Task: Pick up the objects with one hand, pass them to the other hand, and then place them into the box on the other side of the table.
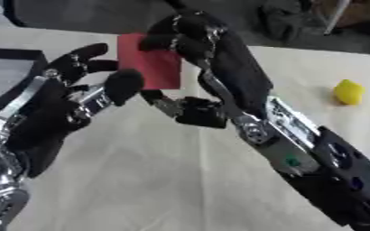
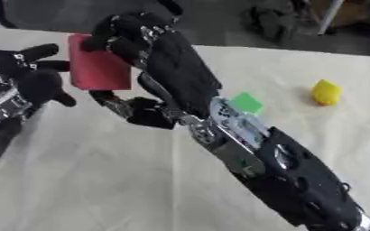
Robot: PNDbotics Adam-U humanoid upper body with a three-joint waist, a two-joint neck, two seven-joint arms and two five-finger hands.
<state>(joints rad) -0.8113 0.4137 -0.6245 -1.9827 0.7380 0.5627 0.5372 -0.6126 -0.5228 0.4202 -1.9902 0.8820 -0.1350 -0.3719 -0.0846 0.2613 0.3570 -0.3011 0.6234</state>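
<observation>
A flat red block (image 1: 151,63) hangs above the table, held by my right hand (image 1: 190,38), whose fingers curl over its top right edge while the thumb sits below it. My left hand (image 1: 77,97) is just left of the block, fingers spread and relaxed, fingertips (image 1: 125,83) close to its left edge; contact is unclear. A yellow object (image 1: 349,92) lies on the table at the right. A green block (image 2: 246,103) lies beside my right forearm.
A dark-rimmed box (image 1: 14,67) shows at the left edge behind my left hand. The pale cloth-covered table (image 1: 141,180) spreads below both arms. Dark clutter lies beyond the table's far edge.
</observation>
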